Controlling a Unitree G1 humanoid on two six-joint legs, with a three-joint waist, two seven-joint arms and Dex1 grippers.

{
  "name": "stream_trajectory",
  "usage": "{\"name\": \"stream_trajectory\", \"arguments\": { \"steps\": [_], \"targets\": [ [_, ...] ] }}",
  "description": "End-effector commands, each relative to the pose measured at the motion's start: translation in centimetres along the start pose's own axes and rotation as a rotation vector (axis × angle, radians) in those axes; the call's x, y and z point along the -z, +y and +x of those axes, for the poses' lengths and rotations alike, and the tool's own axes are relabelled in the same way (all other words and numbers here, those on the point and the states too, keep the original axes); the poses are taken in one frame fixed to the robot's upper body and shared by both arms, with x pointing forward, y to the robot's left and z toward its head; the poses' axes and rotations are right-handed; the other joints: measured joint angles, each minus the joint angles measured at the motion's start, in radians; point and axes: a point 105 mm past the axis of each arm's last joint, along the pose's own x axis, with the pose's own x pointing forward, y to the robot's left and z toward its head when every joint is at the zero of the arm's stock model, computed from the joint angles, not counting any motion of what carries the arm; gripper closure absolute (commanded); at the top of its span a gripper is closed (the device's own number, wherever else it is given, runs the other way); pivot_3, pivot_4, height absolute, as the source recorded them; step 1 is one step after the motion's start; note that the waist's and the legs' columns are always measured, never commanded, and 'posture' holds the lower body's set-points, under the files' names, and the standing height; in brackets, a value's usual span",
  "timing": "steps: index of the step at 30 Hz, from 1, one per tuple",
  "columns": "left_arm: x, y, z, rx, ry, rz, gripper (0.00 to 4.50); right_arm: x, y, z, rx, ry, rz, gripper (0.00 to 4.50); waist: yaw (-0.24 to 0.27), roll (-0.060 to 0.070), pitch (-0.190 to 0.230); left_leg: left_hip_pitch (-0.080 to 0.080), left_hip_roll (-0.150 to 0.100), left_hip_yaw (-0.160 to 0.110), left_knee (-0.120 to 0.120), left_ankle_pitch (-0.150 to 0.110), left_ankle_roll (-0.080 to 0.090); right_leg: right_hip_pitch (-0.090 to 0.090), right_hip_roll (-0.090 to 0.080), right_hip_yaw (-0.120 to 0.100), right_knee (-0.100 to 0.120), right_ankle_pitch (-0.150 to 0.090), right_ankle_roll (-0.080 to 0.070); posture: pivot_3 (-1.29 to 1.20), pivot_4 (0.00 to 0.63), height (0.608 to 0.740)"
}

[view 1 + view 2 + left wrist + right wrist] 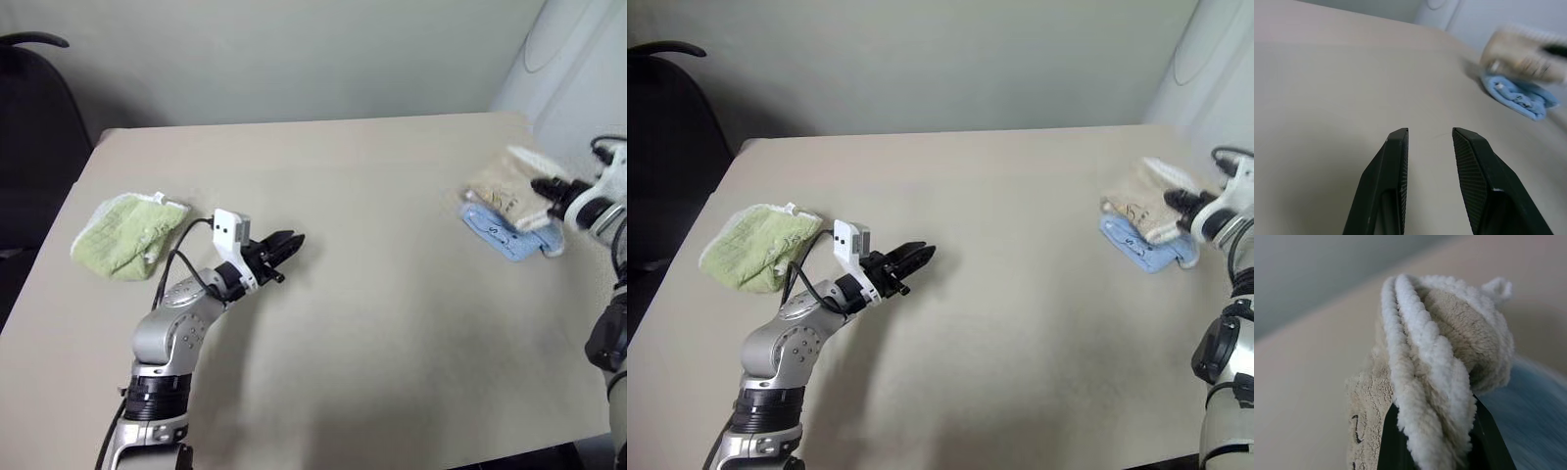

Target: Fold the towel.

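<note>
Left gripper (286, 243): held above the table's (392, 343) near-left part, pointing toward the middle; its two black fingers (1393, 166) are seen parted by a narrow gap, with nothing between them.
Green cloth (127, 235): a fluffy light green bundle is laid loosely near the table's left edge, just beyond and to the left of the left gripper, apart from it.
Right gripper (545, 188): seen at the table's right edge, its black fingers clamped onto the towel (505, 191); in the right wrist view the folded layers are pinched between the two fingers.
Towel: a thin beige terry cloth, bunched into a small folded bundle near the right edge, toward the far right corner.
Towel edging: thick white corded borders (1425, 362) are seen stacked in several layers side by side, running up from between the right gripper's fingers.
Towel loop: a small white loop (1497, 288) stands out at the far end of the bundle.
Towel mark: small dark printed strokes (1355, 428) are seen on the beige face beside the gripped edge.
Towel contact: part of the bundle is laid over the blue cloth (505, 233); whether the rest is lifted clear of the table cannot be told.
Blue cloth: a light blue folded cloth lies flat at the right edge, under and just nearer than the towel, with dark marks on its top.
Chair (34, 147): a dark chair is seen beyond the table's left edge.
Wall (294, 59): a pale wall is seen behind the far edge.
</note>
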Motion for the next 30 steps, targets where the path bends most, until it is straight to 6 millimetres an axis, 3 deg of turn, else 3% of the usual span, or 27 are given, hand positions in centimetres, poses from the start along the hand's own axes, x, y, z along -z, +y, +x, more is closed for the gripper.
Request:
{"name": "stream_trajectory", "arguments": {
  "steps": [1, 2, 13, 21, 26, 29, 30],
  "targets": [
    [-1.0, -0.4, 0.3, 0.015, -0.035, 0.023, 2.94, 0.7, -1.3, 0.3, 0.102, 0.022, -0.114, 4.47, -0.001, 0.002, 0.0, 0.0, 0.0, 0.001, 0.0, 0.0, 0.0, -0.001, 0.0, 0.001, 0.0, 0.0, 0.0, 0.0, 0.15, 0.74],
    [-1.0, -0.4, 0.2, 0.012, -0.039, 0.024, 2.94, 0.9, -1.5, 0.4, 0.115, 0.028, -0.139, 3.81, -0.001, 0.003, 0.0, 0.0, 0.0, 0.002, -0.001, 0.0, 0.0, -0.002, 0.0, 0.001, 0.001, 0.0, 0.0, 0.0, 0.15, 0.74],
    [-0.8, -0.3, -1.1, -0.041, -0.054, 0.009, 2.94, -2.5, -0.6, -0.1, 0.097, -0.071, -0.379, 0.03, -0.006, 0.004, 0.0, 0.0, 0.001, 0.003, -0.001, 0.0, 0.0, -0.002, 0.0, 0.002, 0.001, 0.0, 0.0, 0.0, 0.15, 0.74],
    [-1.1, 1.1, -1.3, -0.071, -0.045, 0.012, 2.94, -5.4, -1.5, -1.9, 0.195, -0.19, -0.583, 0.03, -0.005, 0.004, 0.0, 0.0, 0.001, 0.003, -0.001, 0.0, 0.0, -0.002, 0.0, 0.002, 0.001, 0.0, 0.0, 0.0, 0.15, 0.74],
    [-1.5, 2.8, -1.5, -0.142, -0.039, 0.067, 2.94, -5.7, 0.5, -3.5, 0.097, -0.245, -0.754, 0.03, -0.007, 0.004, 0.0, 0.0, 0.001, 0.004, -0.002, 0.0, 0.0, -0.002, 0.0, 0.001, 0.0, 0.0, 0.0, 0.0, 0.15, 0.74],
    [-2.5, 4.4, -2.1, -0.215, -0.062, 0.126, 2.94, -4.7, 3.9, -4.1, -0.069, -0.273, -0.784, 0.03, -0.008, 0.004, 0.0, 0.0, 0.001, 0.004, -0.002, 0.0, 0.0, -0.002, 0.0, 0.002, 0.0, 0.0, 0.0, 0.0, 0.15, 0.74],
    [-2.9, 4.8, -2.4, -0.225, -0.068, 0.161, 2.94, -3.7, 6.6, -4.3, -0.205, -0.287, -0.797, 0.03, -0.01, 0.004, 0.0, 0.0, 0.001, 0.004, -0.002, 0.0, 0.0, -0.002, 0.0, 0.002, 0.0, 0.0, 0.0, 0.0, 0.15, 0.74]
  ]
}}
